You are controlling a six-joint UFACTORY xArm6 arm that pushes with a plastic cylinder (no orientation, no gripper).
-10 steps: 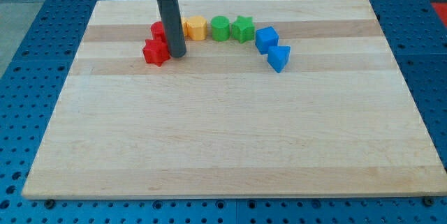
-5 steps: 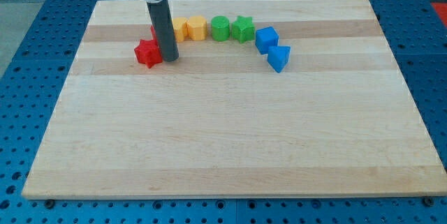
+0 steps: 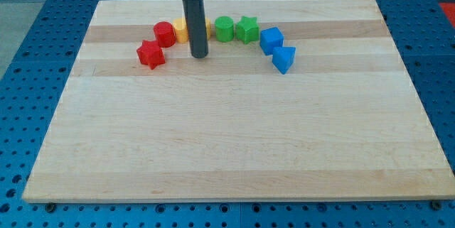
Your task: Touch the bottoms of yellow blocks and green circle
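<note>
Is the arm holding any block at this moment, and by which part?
Nothing is held. My tip rests on the board just below the yellow blocks, the right one of which it mostly hides.

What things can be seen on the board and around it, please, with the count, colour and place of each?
red star: 1, red, farthest to the view's left
red cylinder: 1, red, left end of the row
yellow blocks: 2, yellow, behind the rod, partly hidden
green circle: 1, green, mid row
green star: 1, green, right of the circle
blue blocks: 2, blue, right end
board: 1, pale wood, centre
my tip: 1, dark, just below the yellow blocks
</note>
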